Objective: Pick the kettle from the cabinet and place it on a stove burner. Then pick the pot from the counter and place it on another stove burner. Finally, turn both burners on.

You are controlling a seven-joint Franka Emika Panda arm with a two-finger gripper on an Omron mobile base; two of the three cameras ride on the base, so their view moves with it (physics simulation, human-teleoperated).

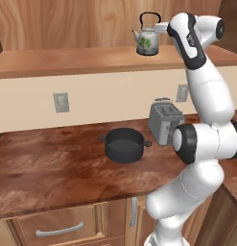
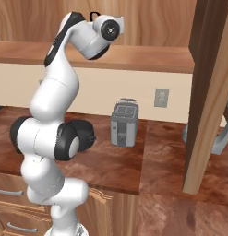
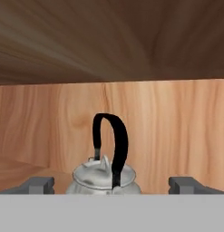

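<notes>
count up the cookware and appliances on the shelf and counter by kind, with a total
kettle: 1, on the cabinet shelf
pot: 1, on the counter
toaster: 1, on the counter
total: 3

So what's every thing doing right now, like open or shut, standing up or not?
gripper: open, jaws wide on either side of the kettle, holding nothing
kettle: upright on the cabinet shelf, lid on, not gripped
pot: upright on the counter, lidless
toaster: upright on the counter
drawer: shut
</notes>
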